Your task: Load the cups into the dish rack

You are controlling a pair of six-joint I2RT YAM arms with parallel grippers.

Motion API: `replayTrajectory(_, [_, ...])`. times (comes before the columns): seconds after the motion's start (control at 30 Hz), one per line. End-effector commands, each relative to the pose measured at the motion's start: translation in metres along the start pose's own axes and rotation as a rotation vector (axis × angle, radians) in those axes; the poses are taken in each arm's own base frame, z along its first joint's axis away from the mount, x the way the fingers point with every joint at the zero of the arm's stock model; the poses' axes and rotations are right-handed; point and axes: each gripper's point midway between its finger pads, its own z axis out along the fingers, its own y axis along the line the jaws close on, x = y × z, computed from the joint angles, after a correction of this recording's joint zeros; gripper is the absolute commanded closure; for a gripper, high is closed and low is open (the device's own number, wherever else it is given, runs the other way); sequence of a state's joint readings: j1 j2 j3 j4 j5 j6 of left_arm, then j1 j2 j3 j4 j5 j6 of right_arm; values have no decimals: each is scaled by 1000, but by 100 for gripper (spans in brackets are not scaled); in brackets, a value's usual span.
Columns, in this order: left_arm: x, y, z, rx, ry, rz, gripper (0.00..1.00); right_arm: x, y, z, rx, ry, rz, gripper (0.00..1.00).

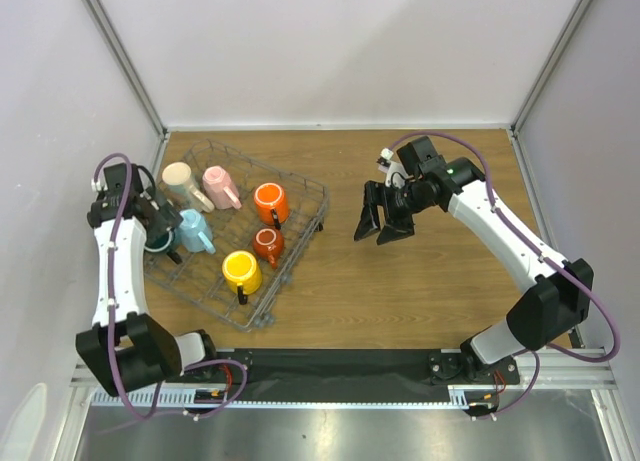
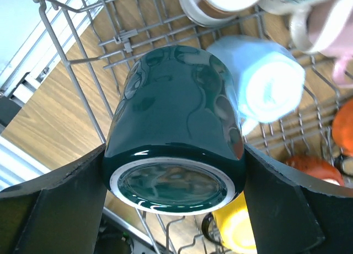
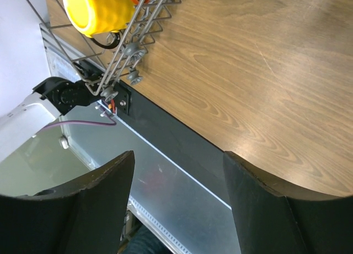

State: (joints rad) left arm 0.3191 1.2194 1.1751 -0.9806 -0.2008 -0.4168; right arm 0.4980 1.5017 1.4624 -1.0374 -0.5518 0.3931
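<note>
The grey wire dish rack (image 1: 300,243) stands on the left of the table. In it lie a cream mug (image 1: 180,179), a pink mug (image 1: 218,186), an orange mug (image 1: 270,201), a light blue mug (image 1: 193,229), a small red mug (image 1: 267,243) and a yellow mug (image 1: 241,271). My left gripper (image 1: 160,229) is at the rack's left side, shut on a dark green mug (image 2: 176,116), base toward the camera, both fingers (image 2: 55,210) against its sides. My right gripper (image 1: 380,226) is open and empty above the bare table, right of the rack.
The rack's prongs and left wall (image 2: 71,61) stand close around the green mug, and the light blue mug (image 2: 265,83) lies just beside it. The right wrist view shows the rack's near corner (image 3: 127,50), the yellow mug (image 3: 96,11) and the table's front edge (image 3: 182,138).
</note>
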Motion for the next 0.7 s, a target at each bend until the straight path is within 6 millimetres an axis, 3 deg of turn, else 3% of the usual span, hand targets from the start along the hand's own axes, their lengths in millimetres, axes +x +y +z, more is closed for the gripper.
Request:
replayTrajectory(0.0, [-18, 6, 13, 17, -52, -70, 100, -11, 2, -10, 9, -61, -46, 28])
replayTrajectory(0.27, [-16, 11, 34, 22, -9, -96, 100, -17, -5, -17, 42, -85, -50, 28])
replayTrajectory(0.53, [7, 20, 55, -52, 108, -121, 100, -24, -6, -16, 46, -87, -44, 28])
replayTrajectory(0.67, [7, 21, 58, -43, 102, -128, 100, -27, -7, -16, 46, -88, -35, 28])
